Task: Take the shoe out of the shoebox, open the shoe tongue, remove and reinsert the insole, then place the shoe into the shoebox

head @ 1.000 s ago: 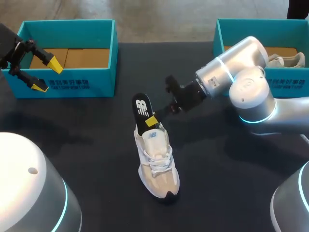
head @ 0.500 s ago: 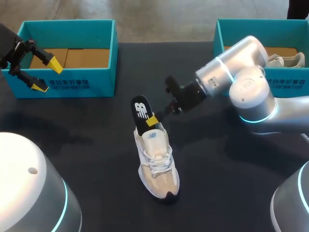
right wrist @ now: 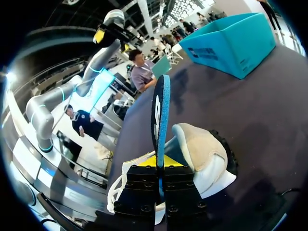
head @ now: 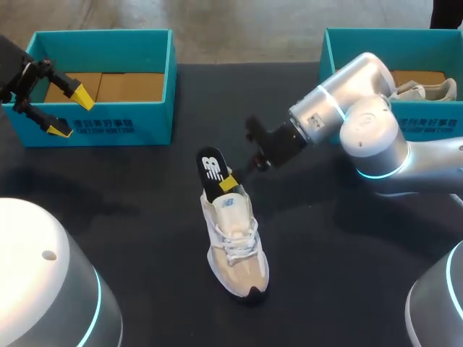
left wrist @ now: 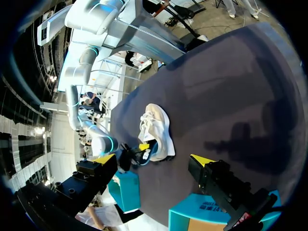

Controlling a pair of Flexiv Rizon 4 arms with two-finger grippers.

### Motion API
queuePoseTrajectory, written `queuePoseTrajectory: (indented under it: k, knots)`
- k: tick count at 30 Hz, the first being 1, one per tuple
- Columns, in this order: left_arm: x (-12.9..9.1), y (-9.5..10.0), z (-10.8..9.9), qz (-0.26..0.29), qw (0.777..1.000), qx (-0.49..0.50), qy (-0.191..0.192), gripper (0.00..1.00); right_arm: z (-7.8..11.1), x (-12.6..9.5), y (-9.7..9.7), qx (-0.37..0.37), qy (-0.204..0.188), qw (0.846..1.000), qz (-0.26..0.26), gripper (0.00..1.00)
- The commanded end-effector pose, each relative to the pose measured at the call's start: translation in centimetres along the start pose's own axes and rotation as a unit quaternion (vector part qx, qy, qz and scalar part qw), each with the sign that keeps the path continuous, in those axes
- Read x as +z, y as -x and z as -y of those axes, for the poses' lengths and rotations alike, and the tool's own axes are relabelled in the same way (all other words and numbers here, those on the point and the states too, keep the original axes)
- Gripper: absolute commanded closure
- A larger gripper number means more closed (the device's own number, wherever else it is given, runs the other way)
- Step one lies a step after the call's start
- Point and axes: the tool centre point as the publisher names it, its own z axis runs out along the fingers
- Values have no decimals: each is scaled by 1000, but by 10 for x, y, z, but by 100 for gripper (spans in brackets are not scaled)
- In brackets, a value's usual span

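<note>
Sneaker (head: 237,249), beige-and-white mesh, laced, upright on dark table (head: 145,238), toe nearest. Black foam insole (head: 210,168) stands from its heel, pinched by right gripper (head: 227,181); insole step in hand, seemingly half out. Next move calls for a release and fresh grip. Left gripper (head: 71,112) splayed, empty, before teal cardboard shoebox (head: 108,129)

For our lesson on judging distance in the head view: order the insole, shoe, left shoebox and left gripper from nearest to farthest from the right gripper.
1. insole, held in the right gripper.
2. shoe, just beneath, mid-table.
3. left shoebox, back left.
4. left gripper, far left edge.
</note>
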Motion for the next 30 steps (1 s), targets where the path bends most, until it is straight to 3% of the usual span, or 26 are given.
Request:
queuePoseTrajectory:
  k: [1,24,30]
  knots:
    - [0,0,1,-1,1000,0,1,0,7,6,2,4,7,1000,-2,100]
    - [0,0,1,-1,1000,0,1,0,25,19,-11,27,-10,1000,2,100]
    - [0,0,1,-1,1000,0,1,0,25,16,-9,28,1,1000,4,100]
